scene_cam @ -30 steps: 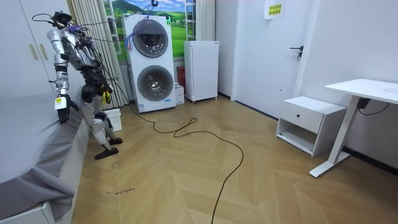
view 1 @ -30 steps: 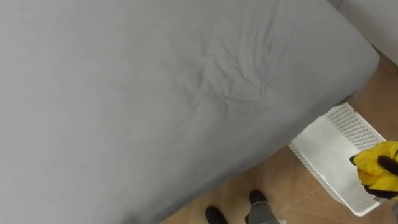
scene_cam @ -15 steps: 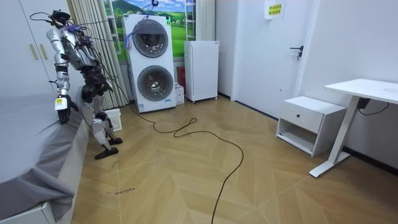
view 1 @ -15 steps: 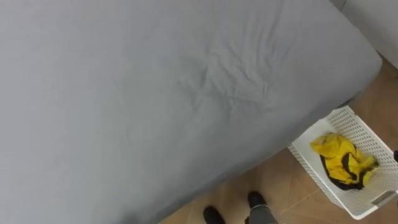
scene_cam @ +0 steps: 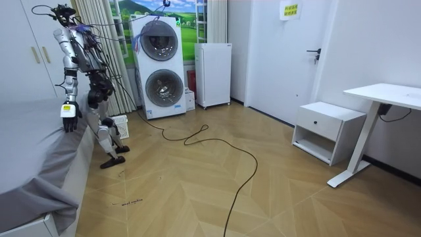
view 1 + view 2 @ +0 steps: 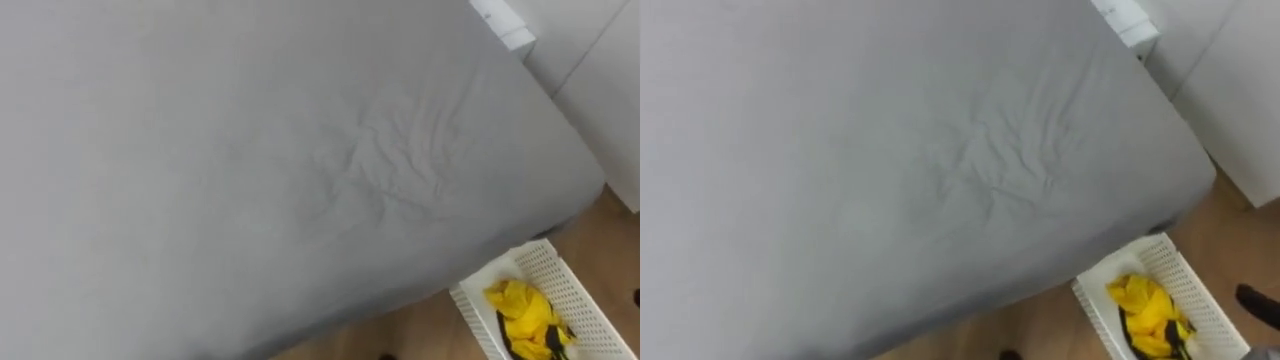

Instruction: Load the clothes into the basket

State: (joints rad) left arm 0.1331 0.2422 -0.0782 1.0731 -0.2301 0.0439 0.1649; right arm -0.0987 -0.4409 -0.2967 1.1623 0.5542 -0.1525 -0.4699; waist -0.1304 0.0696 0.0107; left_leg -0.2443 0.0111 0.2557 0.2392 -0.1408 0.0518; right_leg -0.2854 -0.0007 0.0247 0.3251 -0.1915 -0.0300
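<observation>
- Right hand (image 6: pixel 1258 302): a dark tip, low at the right eye view's right edge. You could not tell whether it was released or clenched.
- Yellow garment (image 6: pixel 1145 312): lay just to that hand's left, apart from it. It was bunched inside the basket with some dark fabric at its lower side, and had no clear long axis.
- Basket (image 6: pixel 1202 298): white and perforated, standing on the floor. Its long side ran diagonally from the bed's corner towards the right hand, which was plainly the nearer.
- Left hand (image 5: pixel 68 110): hung over the bed's edge, well apart from the basket; it was open.
- Bed (image 6: pixel 890 150): grey creased sheet, its edge just beside the basket's rim.
- Floor (image 6: pixel 1240 240): open beyond the bed's edge, around the basket. You likely had room there to move the right arm.
</observation>
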